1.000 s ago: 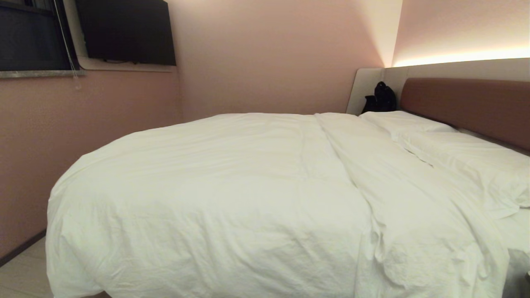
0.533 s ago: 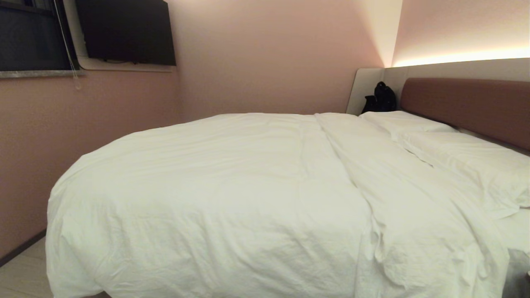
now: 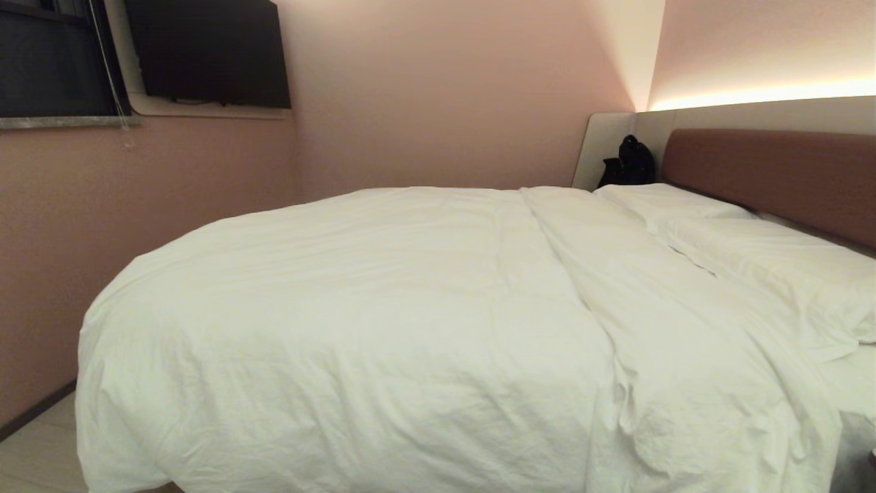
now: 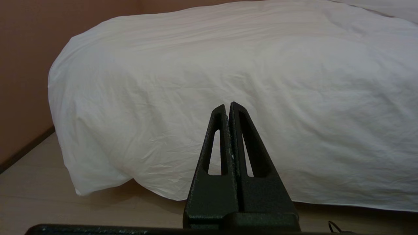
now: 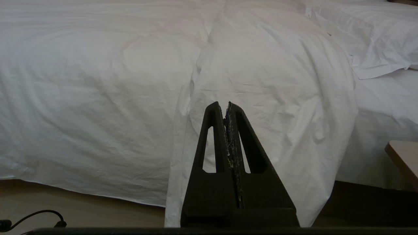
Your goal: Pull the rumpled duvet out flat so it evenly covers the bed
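The duvet lies over most of the bed, puffy and creased, draping down the near side toward the floor. From the centre of the head view a thick fold runs from about 2 o'clock down to 5 o'clock, and at 3 o'clock two pillows lie beside it below the brown headboard. A black bag sits at 2 o'clock in the corner, and a dark screen hangs at 10 o'clock. The left gripper hangs low before the duvet's hanging edge, apart from it, jaws pressed together and empty. The right gripper faces the fold, jaws likewise closed on nothing.
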